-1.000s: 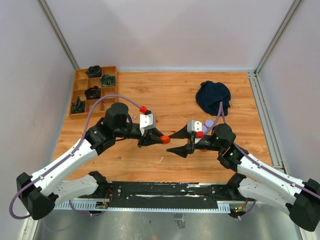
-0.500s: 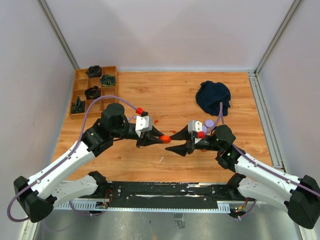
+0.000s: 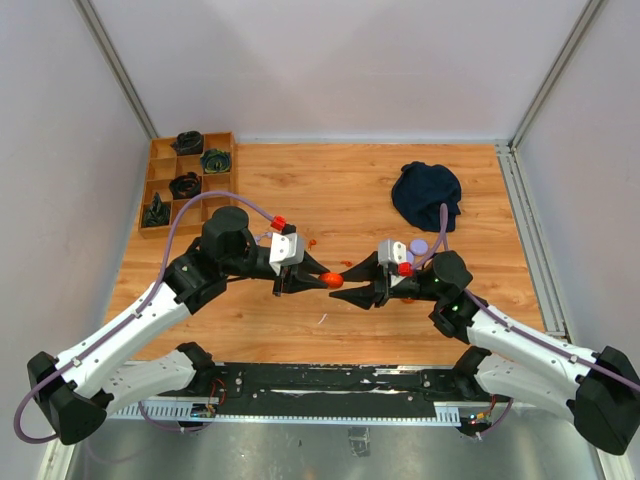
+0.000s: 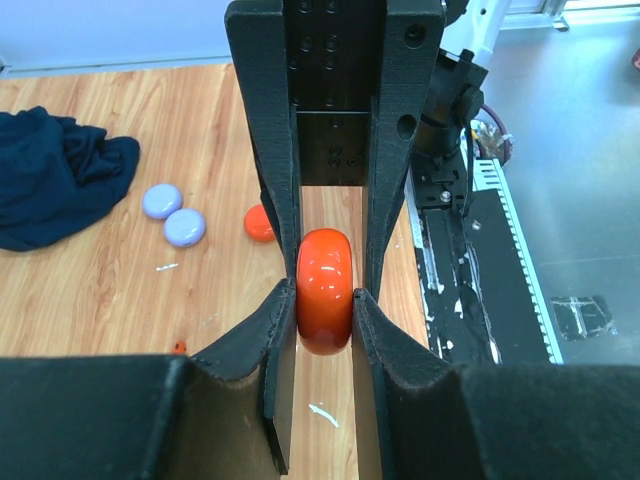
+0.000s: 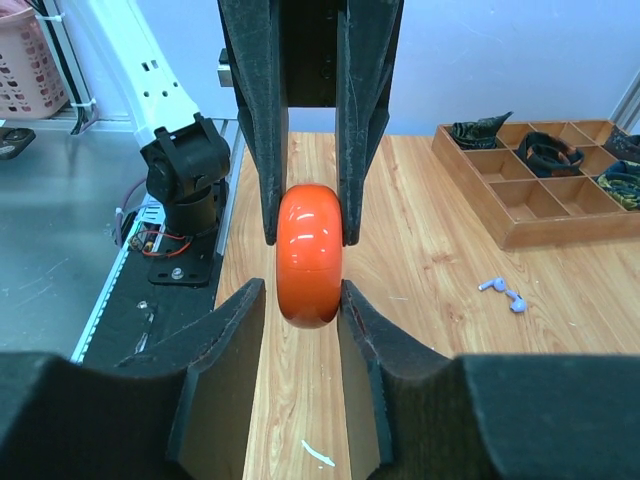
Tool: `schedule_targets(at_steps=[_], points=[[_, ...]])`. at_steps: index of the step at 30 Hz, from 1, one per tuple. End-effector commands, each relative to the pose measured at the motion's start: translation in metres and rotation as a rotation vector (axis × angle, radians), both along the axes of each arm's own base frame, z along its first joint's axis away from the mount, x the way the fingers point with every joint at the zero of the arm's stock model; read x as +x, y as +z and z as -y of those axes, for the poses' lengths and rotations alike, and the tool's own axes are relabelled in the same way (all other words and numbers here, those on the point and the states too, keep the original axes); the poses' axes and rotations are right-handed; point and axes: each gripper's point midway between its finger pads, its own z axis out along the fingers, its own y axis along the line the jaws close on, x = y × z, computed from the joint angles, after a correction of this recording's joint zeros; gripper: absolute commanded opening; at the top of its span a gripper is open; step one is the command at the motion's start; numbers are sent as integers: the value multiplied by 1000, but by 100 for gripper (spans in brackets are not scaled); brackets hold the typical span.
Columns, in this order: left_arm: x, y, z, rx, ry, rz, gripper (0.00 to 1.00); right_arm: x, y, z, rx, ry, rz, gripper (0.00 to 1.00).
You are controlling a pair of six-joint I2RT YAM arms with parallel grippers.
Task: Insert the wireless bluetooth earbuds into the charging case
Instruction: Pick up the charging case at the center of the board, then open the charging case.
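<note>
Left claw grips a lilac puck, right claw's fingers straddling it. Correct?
Not quite: the puck is orange-red, not lilac. The left wrist view shows this plainly. The rest holds: the left claw grips it, and the right claw has its fingers straddling it.

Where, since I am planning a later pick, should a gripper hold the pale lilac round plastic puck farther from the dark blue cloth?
Probably by its rim, straight down from above: the pale lilac round plastic puck lies flat and low on the wooden table, leaving little side wall to catch. Pinch crosswise to the second lilac puck close beside it.
</note>
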Motion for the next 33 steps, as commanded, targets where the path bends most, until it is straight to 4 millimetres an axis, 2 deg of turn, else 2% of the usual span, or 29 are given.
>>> schedule_targets(at_steps=[1,11,14,18,24,30,33], points=[[-6,6,3,-27,-34,31,15,0,10,3,45,9,32,35],[-6,4,4,-19,-37,24,16,-1,9,2,42,20,33,27],[-5,2,4,-14,-31,21,21,-1,7,2,38,19,33,19],[-3,1,3,-5,-16,20,21,0,7,2,38,12,39,10],[4,0,0,4,38,22,49,1,9,4,45,-2,58,9],[12,0,0,5,87,18,61,0,11,4,49,2,62,9],[20,0,-1,8,136,10,64,-1,10,5,49,1,64,9]])
